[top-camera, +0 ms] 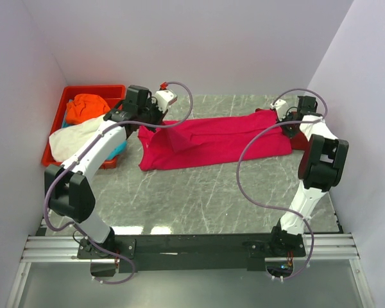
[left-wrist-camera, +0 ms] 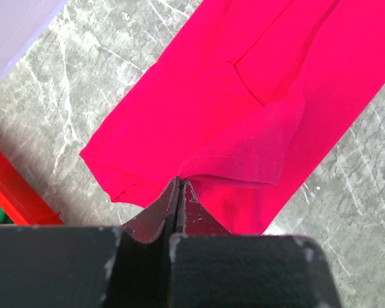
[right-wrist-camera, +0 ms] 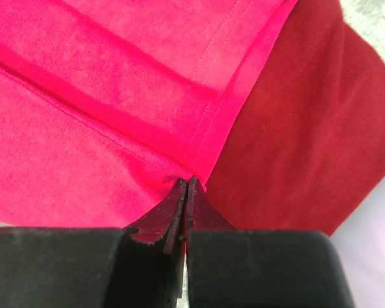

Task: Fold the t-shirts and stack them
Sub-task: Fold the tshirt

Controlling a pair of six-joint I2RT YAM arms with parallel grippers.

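Observation:
A bright pink-red t-shirt [top-camera: 212,141] lies stretched in a long band across the far half of the table. At its left end my left gripper [top-camera: 153,123] is shut, pinching a raised fold of the pink-red t-shirt [left-wrist-camera: 244,109] at the left gripper's tips [left-wrist-camera: 178,181]. My right gripper [top-camera: 284,122] is shut at the right end. In the right wrist view the right gripper [right-wrist-camera: 187,180] nips the hemmed edge of the pink-red t-shirt [right-wrist-camera: 102,109]. A darker red t-shirt [right-wrist-camera: 295,128] lies beneath that corner, partly hidden under the right arm [top-camera: 299,141].
A red plastic tray [top-camera: 93,88] stands at the far left against the wall. It holds an orange t-shirt [top-camera: 88,106], a white one [top-camera: 74,138] draped over its near rim, and a bit of teal cloth [top-camera: 119,149]. White walls close in three sides.

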